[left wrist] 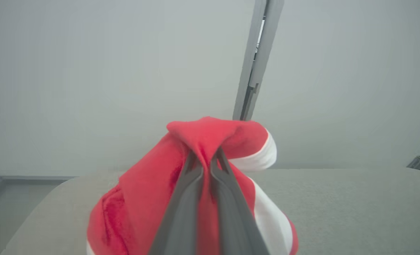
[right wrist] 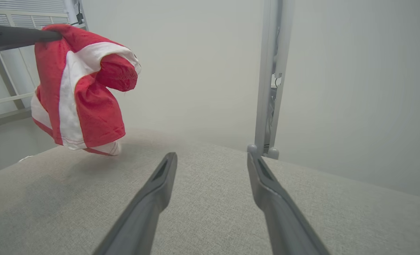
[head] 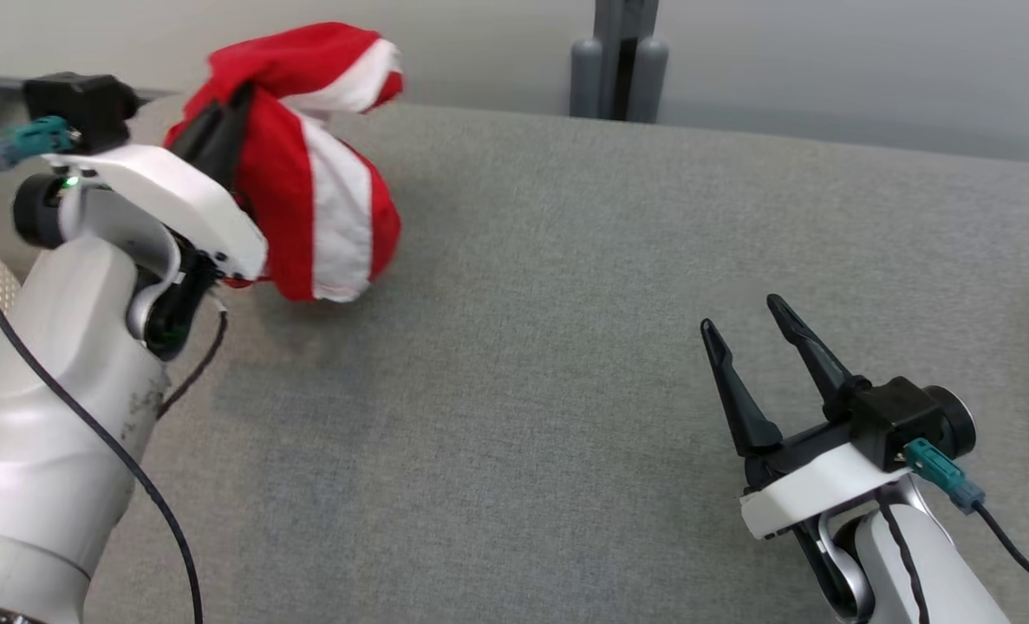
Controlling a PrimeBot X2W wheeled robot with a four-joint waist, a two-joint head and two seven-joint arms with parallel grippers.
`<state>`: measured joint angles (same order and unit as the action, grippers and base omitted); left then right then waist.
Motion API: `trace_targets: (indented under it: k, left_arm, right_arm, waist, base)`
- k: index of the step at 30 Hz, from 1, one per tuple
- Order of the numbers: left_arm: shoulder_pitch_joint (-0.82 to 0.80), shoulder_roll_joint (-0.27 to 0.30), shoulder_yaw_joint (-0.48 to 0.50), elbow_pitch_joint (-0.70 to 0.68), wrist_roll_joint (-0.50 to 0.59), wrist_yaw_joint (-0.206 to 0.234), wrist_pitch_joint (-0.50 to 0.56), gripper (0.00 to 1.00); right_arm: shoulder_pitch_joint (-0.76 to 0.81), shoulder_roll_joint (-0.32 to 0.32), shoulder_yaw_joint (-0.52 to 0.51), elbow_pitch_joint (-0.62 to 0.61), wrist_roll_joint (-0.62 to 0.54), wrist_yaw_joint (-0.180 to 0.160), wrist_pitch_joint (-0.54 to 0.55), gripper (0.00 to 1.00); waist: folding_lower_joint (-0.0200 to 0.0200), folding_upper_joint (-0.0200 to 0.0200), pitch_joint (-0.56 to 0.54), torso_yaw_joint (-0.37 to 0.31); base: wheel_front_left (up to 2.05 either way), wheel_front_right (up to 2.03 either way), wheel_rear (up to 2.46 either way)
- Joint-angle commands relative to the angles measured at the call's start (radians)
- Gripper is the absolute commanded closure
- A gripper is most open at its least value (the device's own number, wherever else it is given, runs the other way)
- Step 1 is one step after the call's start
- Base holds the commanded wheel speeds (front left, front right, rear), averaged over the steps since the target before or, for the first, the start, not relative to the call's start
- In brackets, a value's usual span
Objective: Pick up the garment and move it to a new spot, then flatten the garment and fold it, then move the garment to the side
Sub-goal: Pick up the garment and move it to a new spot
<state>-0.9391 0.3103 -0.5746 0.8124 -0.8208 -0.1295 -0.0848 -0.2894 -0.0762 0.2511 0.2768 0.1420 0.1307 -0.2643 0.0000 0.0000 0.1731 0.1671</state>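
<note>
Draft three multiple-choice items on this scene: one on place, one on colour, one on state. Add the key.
1. The garment is: A. hanging from the left tool over the table; B. spread flat; C. folded aside.
2. Its colours: A. blue, yellow; B. black; C. red, white.
3. The right tool is: A. shut on cloth; B. open, empty; C. shut, empty.
Key: A, the left tool pinches its bunched top; C, red cloth with white bands; B, it gapes wide with nothing held.

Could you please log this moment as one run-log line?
stage: pick-up | left gripper: shut on garment, hanging over table | right gripper: open, empty
</note>
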Motion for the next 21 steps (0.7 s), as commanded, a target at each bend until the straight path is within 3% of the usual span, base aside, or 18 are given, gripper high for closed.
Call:
trace_targets:
  k: [1, 9, 21]
  left_arm:
    - [0.017, 0.015, -0.014, -0.017, -0.011, -0.001, -0.009, 1.00]
    - [0.004, 0.086, -0.190, -0.182, -0.037, -0.001, -0.062, 1.00]
    - [-0.077, 0.186, -0.663, -0.428, -0.083, -0.001, -0.057, 1.00]
  right_arm:
    - [0.015, -0.005, -0.007, -0.002, 0.006, 0.000, -0.001, 0.00]
    - [0.027, 0.003, -0.032, -0.018, 0.007, 0.000, -0.001, 0.00]
    - [0.006, 0.019, -0.059, -0.052, 0.006, 0.000, -0.001, 0.00]
  waist:
    - [0.0000, 0.0000, -0.034, -0.025]
    - [0.0000, 0.0000, -0.076, -0.124]
    - [0.0000, 0.0000, -0.040, -0.314]
  base:
    - [0.00, 0.00, 0.00]
    - [0.00, 0.00, 0.00]
    - [0.00, 0.00, 0.00]
